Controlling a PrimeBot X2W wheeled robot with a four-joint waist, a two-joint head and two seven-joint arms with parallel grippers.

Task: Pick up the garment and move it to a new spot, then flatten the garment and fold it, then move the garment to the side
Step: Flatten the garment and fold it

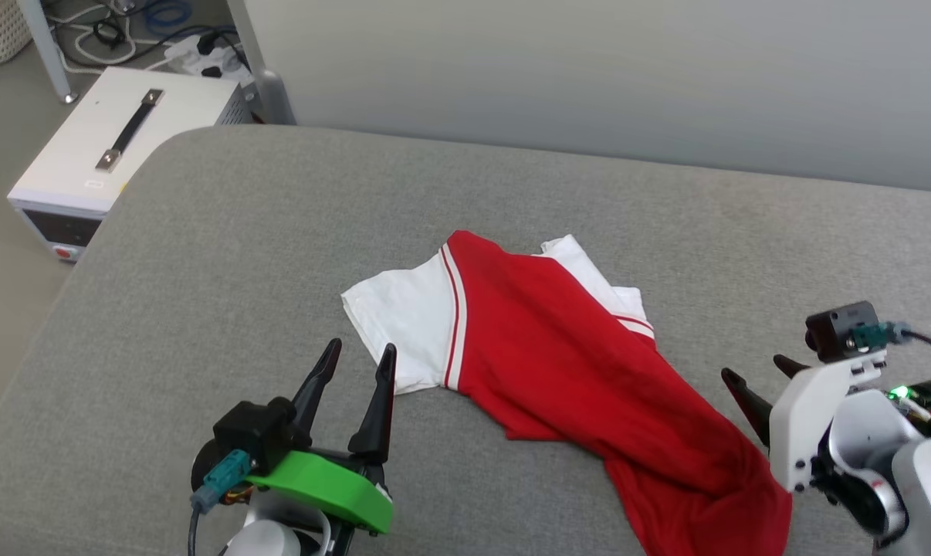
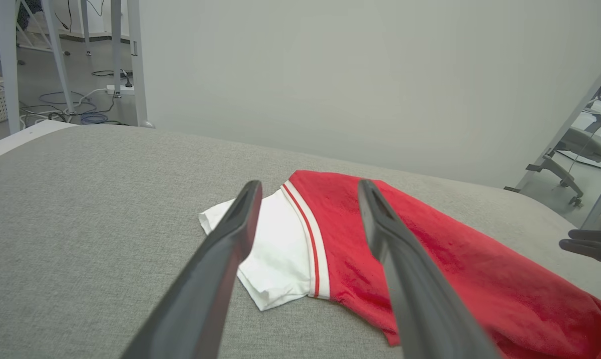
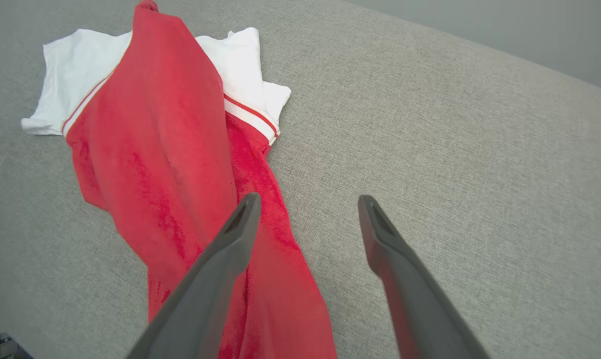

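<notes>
The garment point(image 1: 573, 363), a red shirt with white sleeves and red-and-white trim, lies crumpled and bunched lengthwise on the grey cushion point(image 1: 203, 255), its red body trailing toward the front right edge. No print shows on it. My left gripper point(image 1: 361, 351) hovers open just left of the near white sleeve point(image 2: 275, 249), nothing between its fingers. At the right, my right gripper point(image 1: 759, 371) is open beside the red hem end. In the right wrist view the garment point(image 3: 171, 149) runs under the left finger point(image 3: 230, 249), while the right finger is over bare cushion.
A white box with a black handle point(image 1: 118, 147) stands on the floor beyond the cushion's left edge, with cables and a power strip point(image 1: 203, 54) behind it. A pale wall panel point(image 1: 589, 77) backs the cushion. An office chair point(image 2: 579, 149) shows far right.
</notes>
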